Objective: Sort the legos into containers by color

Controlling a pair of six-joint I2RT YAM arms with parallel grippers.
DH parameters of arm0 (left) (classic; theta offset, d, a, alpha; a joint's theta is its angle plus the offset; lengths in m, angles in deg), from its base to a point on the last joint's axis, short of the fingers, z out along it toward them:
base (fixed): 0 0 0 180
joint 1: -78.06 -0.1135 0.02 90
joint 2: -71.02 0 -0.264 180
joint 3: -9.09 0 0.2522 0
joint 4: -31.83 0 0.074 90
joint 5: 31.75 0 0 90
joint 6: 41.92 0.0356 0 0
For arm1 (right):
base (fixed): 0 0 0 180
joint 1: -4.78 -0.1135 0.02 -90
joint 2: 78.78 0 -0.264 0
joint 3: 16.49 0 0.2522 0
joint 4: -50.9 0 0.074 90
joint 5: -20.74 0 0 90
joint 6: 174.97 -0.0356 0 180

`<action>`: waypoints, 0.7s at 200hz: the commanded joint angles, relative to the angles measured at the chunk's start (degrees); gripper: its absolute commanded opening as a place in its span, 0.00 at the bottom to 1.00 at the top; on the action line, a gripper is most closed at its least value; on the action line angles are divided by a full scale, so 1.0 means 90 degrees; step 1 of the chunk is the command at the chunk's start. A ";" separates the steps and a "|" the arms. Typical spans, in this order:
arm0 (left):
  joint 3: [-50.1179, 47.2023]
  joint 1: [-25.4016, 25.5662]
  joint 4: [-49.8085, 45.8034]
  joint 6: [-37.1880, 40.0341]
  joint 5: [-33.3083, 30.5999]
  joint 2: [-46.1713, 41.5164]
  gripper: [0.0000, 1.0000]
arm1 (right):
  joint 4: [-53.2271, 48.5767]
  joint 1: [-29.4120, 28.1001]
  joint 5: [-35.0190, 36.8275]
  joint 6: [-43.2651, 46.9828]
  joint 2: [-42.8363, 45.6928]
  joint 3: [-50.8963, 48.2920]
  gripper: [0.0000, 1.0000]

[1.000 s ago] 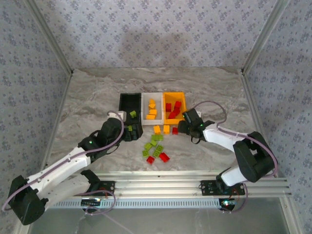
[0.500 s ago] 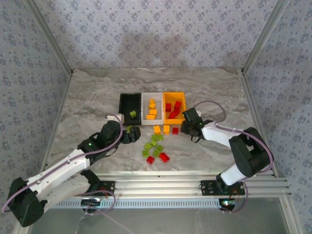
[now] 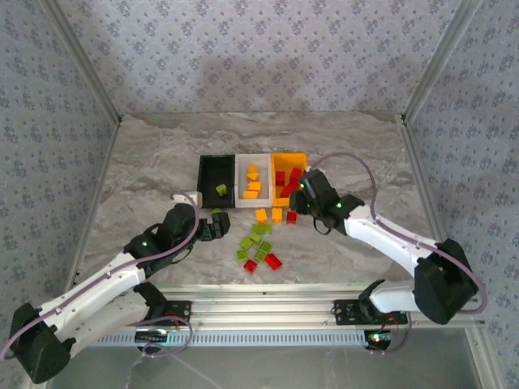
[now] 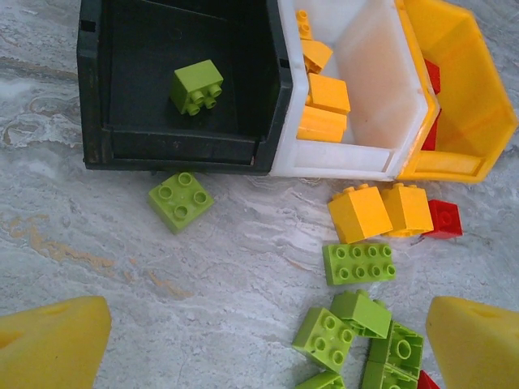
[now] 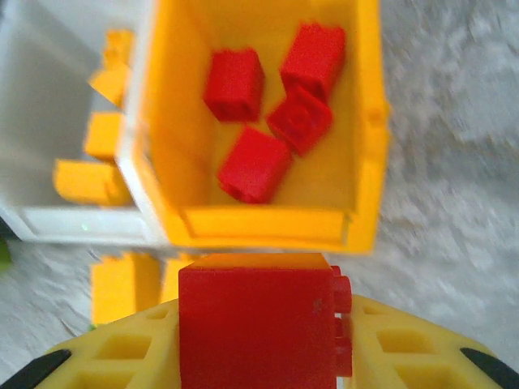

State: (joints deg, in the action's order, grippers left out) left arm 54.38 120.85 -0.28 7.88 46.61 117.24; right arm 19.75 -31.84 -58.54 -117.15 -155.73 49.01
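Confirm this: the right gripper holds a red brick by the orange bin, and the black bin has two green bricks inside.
The left wrist view shows only one green brick inside the black bin; a second green brick lies outside it. The right gripper does hold a red brick by the orange bin.

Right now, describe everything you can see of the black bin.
The black bin is an open-topped rectangular container of matte black plastic, upright on the marble tabletop, leftmost of three bins. Its right wall touches the white bin. Inside lies one lime green brick, tipped on its side. A second lime green brick sits on the table just outside its near wall.
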 commanded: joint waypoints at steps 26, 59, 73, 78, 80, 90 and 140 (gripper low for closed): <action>-0.0066 0.0009 -0.0344 -0.0080 -0.0137 -0.0071 1.00 | -0.0080 0.0413 0.0178 0.0134 -0.1901 0.1694 0.38; -0.0112 -0.0036 -0.0525 -0.0132 -0.0128 -0.0177 1.00 | -0.0254 0.0566 0.0255 0.0178 -0.2771 0.2659 0.44; -0.0144 -0.0051 -0.0475 -0.0067 0.0029 -0.0192 1.00 | -0.0289 0.0592 0.0196 0.0161 -0.2921 0.2845 0.58; -0.0144 -0.0056 -0.0444 0.0007 0.0117 -0.0176 0.99 | -0.0282 0.0584 0.0182 0.0165 -0.2921 0.2886 0.65; -0.0144 -0.0056 -0.0430 0.0034 0.0157 -0.0155 1.00 | -0.0272 0.0583 0.0185 0.0167 -0.2912 0.2891 0.68; -0.0098 -0.0056 -0.0439 0.0160 0.0298 -0.0053 0.99 | -0.0216 0.0575 0.0169 0.0178 -0.2821 0.2877 0.75; 0.0192 0.0527 -0.0275 0.0763 0.1073 0.1099 0.96 | 0.0065 0.0403 0.0042 0.0111 -0.1761 0.1940 0.81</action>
State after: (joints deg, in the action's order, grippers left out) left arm 53.46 122.03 -3.01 10.68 52.08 121.96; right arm 19.73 -27.30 -57.95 -115.56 -177.59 70.63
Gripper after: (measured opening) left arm 0.975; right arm 0.809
